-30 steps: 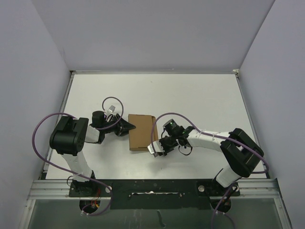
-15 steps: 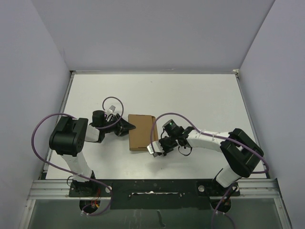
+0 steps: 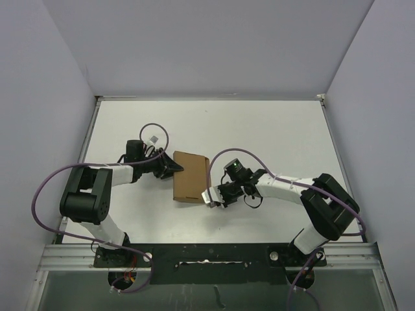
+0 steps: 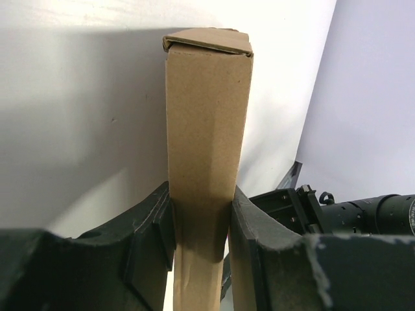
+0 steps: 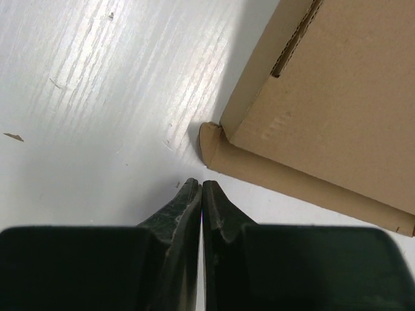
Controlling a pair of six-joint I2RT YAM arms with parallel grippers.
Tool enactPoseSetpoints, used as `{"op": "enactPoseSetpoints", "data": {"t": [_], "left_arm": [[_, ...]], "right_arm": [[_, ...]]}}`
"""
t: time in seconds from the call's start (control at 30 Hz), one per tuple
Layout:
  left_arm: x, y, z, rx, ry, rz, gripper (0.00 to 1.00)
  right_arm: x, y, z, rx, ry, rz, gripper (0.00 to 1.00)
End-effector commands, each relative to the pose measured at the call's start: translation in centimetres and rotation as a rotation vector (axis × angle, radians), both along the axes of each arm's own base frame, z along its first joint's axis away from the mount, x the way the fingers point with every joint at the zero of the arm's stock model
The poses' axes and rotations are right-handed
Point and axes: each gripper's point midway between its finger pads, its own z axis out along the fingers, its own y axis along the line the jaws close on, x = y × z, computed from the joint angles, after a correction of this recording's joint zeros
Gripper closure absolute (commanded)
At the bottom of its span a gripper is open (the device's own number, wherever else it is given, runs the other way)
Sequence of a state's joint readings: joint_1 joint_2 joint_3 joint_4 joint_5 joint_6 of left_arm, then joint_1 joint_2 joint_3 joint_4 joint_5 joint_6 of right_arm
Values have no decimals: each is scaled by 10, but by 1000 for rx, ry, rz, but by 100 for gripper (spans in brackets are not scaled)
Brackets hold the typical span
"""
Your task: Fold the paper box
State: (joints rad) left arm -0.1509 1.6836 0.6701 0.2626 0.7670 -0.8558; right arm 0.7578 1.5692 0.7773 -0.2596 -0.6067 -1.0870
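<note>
The paper box (image 3: 191, 178) is a thin, closed brown cardboard mailer near the middle of the white table (image 3: 272, 129). My left gripper (image 3: 174, 170) is shut on its left edge; in the left wrist view the box (image 4: 207, 129) runs away from me, pinched between both black fingers (image 4: 152, 233). My right gripper (image 3: 211, 197) sits just off the box's near right corner, shut with nothing held. In the right wrist view its closed tips (image 5: 201, 189) hover over bare table, a short way from a small tab (image 5: 211, 146) sticking out at the box's corner (image 5: 324, 110).
Pale grey walls (image 3: 39, 97) enclose the table on three sides. Purple cables (image 3: 58, 172) loop off both arms. A black rail (image 3: 207, 254) with the arm bases runs along the near edge.
The left arm has stretched forward and turned the box slightly, its left edge moving forward. My right gripper has closed fully and stays by the box's near right corner.
</note>
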Motion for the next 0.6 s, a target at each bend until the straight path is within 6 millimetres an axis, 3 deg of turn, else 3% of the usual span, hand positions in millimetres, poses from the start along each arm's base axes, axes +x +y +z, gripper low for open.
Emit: {"op": "enactPoseSetpoints", "data": {"t": [0.0,0.13,0.3,0.57], "left_arm": [[5,10,4,121,-8,5,100],[5,10,5,162,1,-14,100],[10,12,7,255,-9,-53,100],[14,17,10,371,-1,-140,100]], "right_arm": [[6,12,15,57,11,2,96],[9,11,20,75,42,-21,94],[16,8,37,140,86,-70,82],[30,3,58,213,141,-139,77]]}}
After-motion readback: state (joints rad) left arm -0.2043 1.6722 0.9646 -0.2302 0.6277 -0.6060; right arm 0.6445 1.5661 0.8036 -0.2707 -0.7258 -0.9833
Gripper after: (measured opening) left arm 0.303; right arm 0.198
